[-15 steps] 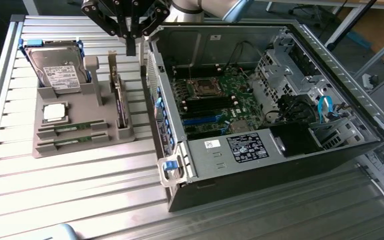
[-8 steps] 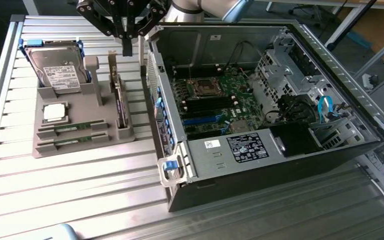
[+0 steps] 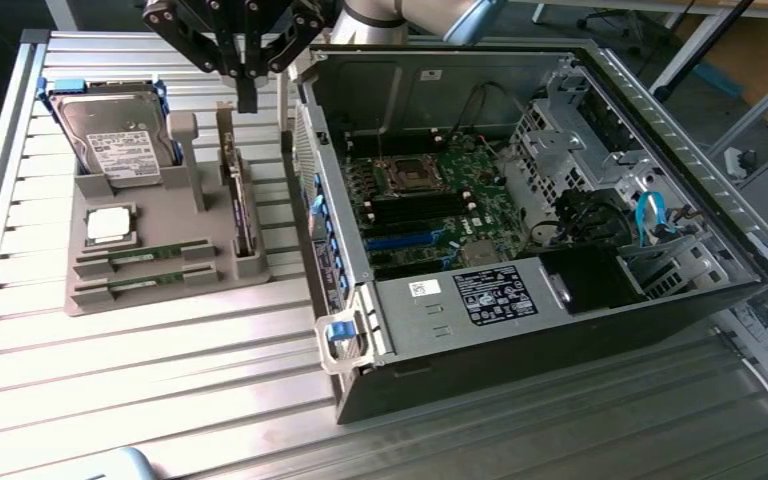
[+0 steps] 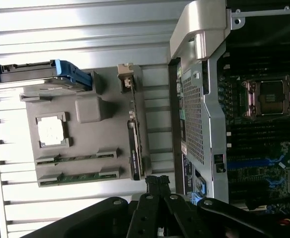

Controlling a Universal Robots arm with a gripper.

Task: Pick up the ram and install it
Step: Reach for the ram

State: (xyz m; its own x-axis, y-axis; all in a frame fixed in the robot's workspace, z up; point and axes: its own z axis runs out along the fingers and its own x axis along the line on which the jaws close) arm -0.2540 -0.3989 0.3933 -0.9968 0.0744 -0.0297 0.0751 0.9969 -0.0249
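The ram, a thin green stick, lies flat in a slot of the grey moulded tray. My black claw hangs pinched shut, empty.

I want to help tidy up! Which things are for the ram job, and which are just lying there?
For the job: ram sticks, motherboard, gripper.
Just lying there: hard drive, processor, expansion card.

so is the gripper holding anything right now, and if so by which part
Nothing is held. The gripper is shut and empty, and both ram sticks lie in the grey tray.
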